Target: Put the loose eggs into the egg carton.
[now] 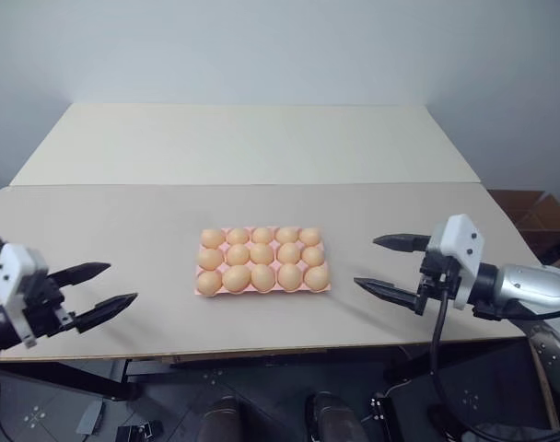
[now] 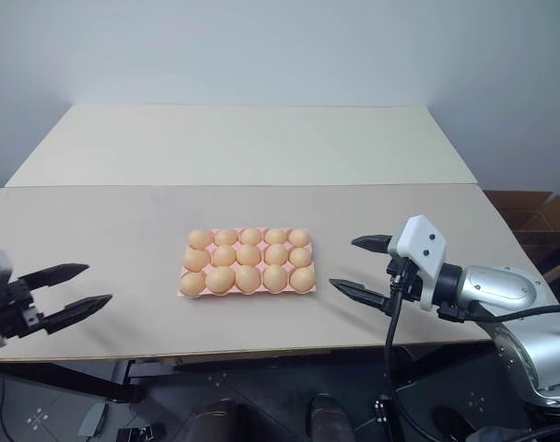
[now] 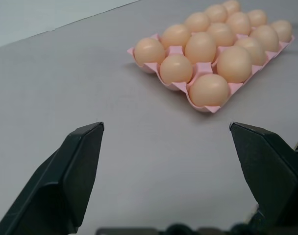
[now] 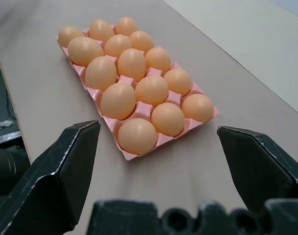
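Egg carton apparently full, cups hidden under eggs, grippers empty

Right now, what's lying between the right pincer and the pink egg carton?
Nothing: bare tan tabletop separates the open right pincer from the pink moulded egg carton, seen from the head view.

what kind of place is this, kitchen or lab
Probably a robot test room, not a kitchen: a plain beige table against a bare wall, holding a pink egg carton full of eggs, and a cardboard box beside it.
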You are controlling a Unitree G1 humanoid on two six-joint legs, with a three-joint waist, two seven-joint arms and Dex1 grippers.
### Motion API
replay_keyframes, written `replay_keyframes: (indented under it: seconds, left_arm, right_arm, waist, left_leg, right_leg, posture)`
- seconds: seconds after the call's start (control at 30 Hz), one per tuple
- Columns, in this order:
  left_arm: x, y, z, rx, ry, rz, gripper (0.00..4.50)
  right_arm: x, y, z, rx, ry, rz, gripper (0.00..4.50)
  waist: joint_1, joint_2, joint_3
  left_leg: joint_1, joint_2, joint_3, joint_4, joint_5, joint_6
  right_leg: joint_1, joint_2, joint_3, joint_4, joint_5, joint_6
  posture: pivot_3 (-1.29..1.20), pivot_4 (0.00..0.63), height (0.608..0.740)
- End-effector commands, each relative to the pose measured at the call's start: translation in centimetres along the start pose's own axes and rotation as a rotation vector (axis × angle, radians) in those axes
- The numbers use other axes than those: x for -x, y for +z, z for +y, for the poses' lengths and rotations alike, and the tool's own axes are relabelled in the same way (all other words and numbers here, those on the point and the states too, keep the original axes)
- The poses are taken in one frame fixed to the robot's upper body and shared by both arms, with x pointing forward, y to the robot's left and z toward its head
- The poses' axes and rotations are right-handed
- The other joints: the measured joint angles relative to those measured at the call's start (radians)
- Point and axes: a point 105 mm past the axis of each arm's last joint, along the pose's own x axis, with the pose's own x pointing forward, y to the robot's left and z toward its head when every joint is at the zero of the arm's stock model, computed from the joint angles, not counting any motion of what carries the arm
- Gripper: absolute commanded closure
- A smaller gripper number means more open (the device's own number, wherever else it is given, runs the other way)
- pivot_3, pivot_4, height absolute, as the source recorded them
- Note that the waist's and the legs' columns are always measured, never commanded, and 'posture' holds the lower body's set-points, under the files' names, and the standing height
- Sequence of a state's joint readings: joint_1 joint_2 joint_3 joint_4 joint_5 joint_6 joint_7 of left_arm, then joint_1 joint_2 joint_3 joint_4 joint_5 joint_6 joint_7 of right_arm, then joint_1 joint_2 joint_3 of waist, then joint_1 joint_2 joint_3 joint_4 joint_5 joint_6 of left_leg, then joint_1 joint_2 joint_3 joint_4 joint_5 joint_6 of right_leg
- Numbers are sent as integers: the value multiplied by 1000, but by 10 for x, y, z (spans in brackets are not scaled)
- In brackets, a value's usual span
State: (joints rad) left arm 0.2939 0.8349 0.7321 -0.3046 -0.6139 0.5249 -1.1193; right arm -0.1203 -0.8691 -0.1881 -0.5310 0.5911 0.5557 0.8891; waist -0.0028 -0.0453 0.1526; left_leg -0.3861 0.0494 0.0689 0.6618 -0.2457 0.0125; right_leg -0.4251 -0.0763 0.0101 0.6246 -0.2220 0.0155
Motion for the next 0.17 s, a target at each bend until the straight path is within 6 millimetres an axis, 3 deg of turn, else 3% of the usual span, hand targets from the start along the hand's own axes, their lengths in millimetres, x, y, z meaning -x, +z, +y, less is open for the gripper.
replay_keyframes:
  seconds: [0.03, 0.17]
  left_arm:
    - [8, 12, -9, -33, 14, -45, 17]
    - [6, 10, -16, -12, 3, -47, 17]
  right_arm:
    - [8, 9, -5, 57, -14, -31, 0]
    - [9, 5, -10, 51, -22, -30, 0]
  waist:
    - [4, 0, 0]
    - [8, 0, 0]
  left_leg:
    - [0, 0, 0, 0, 0, 0]
    - [2, 0, 1, 0, 0, 0]
  right_leg:
    - [0, 0, 0, 0, -1, 0]
    - [1, 0, 1, 0, -2, 0]
  posture:
    - [0, 150, 740]
    - [0, 150, 740]
